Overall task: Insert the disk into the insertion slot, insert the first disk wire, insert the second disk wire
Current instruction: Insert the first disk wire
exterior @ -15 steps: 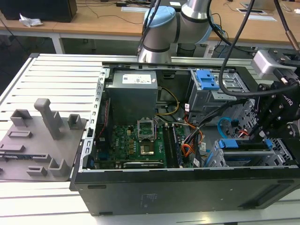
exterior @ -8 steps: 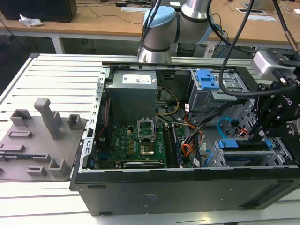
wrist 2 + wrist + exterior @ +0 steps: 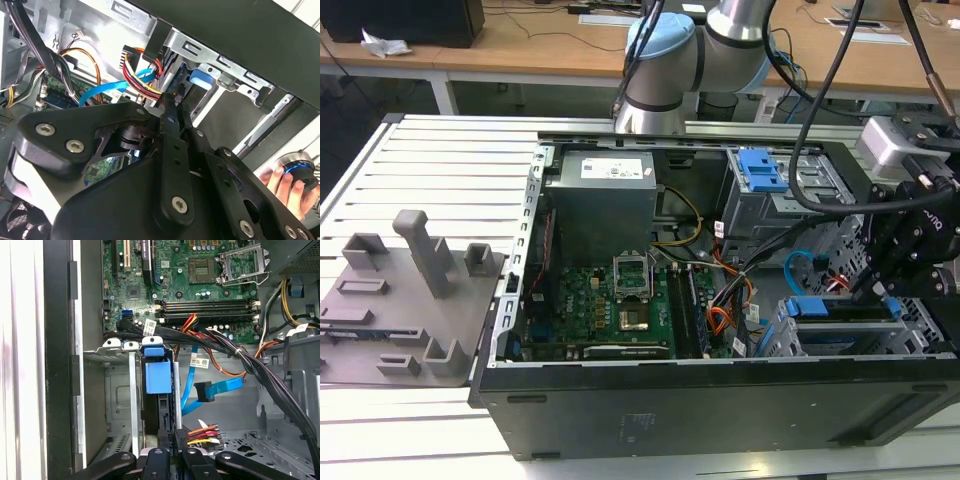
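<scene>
I'm clenching my end effector (image 3: pixel 172 436) on the plug of the first disk wire (image 3: pixel 202 432), holding it just beside the disk (image 3: pixel 158 377) sitting in the insertion slot (image 3: pixel 117 395).

Disk (image 3: pixel 158 377) in the insertion slot (image 3: pixel 119 390)

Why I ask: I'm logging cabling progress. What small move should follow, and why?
Probably ease the gripper slightly toward the disk, which already sits in the insertion slot. The plug of the red-and-yellow wire bundle is held in the gripper at the disk's near edge, while the second disk wire hangs loose, unplugged.
</scene>
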Robot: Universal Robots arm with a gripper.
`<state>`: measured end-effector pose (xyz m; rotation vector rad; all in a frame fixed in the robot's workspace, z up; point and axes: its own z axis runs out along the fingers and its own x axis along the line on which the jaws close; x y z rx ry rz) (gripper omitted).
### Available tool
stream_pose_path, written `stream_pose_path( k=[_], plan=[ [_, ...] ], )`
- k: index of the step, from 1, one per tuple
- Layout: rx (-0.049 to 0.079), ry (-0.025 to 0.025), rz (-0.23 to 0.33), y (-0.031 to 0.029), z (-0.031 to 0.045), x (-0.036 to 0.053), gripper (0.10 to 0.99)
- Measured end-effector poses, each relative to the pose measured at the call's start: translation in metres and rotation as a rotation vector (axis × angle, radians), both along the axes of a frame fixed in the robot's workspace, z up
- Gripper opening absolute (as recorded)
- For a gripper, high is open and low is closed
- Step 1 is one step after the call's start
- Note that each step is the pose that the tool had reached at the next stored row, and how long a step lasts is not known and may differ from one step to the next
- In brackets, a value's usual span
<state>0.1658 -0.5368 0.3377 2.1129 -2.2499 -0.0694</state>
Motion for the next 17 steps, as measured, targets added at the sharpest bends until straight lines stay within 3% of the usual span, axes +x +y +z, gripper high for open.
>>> stream_pose_path(
  k=[11, 12, 13, 16, 17],
  plan=[
    [0.003, 0.0004, 0.000, -0.0001, -0.0029, 0.0014, 0.173],
    [0.001, 0.0003, 0.000, -0.0001, -0.0020, 0.0014, 0.235],
    [0.001, 0.0003, 0.000, -0.0001, -0.0021, 0.0015, 0.235],
    [0.001, 0.0002, 0.000, -0.0001, 0.0030, 0.0015, 0.235],
    [0.001, 0.0003, 0.000, -0.0001, 0.0091, 0.0015, 0.235]
  ],
)
